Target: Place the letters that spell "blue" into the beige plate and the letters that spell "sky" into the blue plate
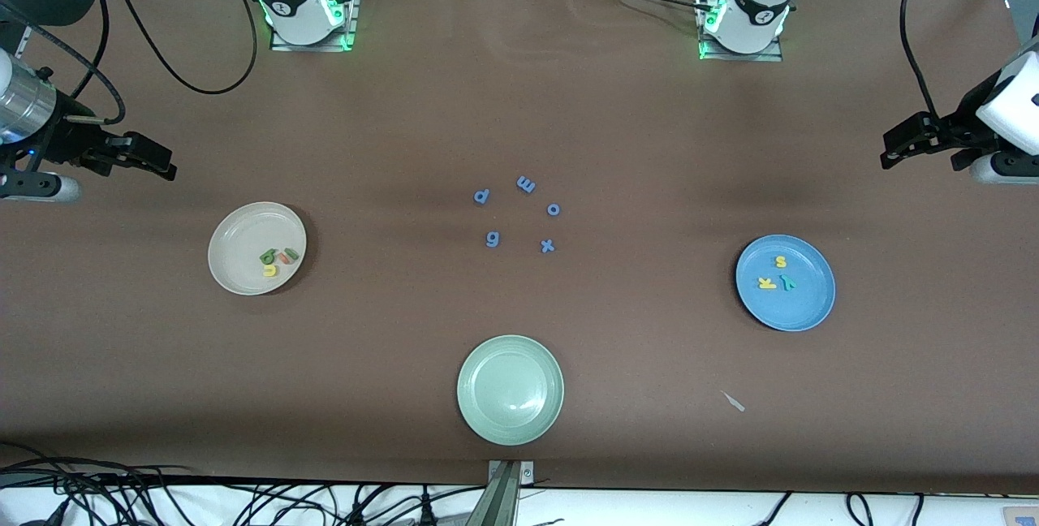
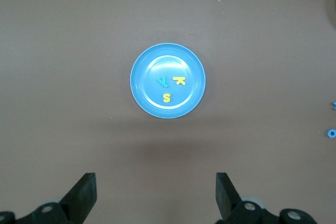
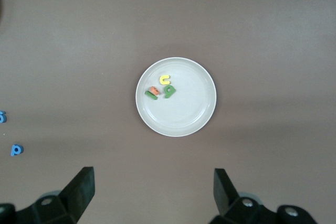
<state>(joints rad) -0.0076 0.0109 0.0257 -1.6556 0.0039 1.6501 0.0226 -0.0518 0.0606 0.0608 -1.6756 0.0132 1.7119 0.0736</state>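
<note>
The beige plate (image 1: 235,238) (image 3: 184,116) lies toward the right arm's end and holds the green b (image 3: 169,92), green l (image 3: 151,96), yellow u (image 3: 165,80) and orange e (image 3: 154,91) in a small cluster (image 1: 277,260). The blue plate (image 1: 804,307) (image 2: 186,61) lies toward the left arm's end with the yellow s (image 2: 166,97), yellow k (image 2: 179,81) and teal y (image 2: 163,82) in it. My right gripper (image 1: 165,162) (image 3: 154,179) hangs open and empty high over the table by the beige plate. My left gripper (image 1: 887,149) (image 2: 156,182) hangs open and empty by the blue plate.
A pale green plate (image 1: 510,388) with nothing in it sits near the front edge. Blue letters p (image 1: 481,196), m (image 1: 526,183), o (image 1: 553,209), g (image 1: 492,239) and x (image 1: 547,246) lie mid-table. A small white scrap (image 1: 734,401) lies nearer the camera than the blue plate.
</note>
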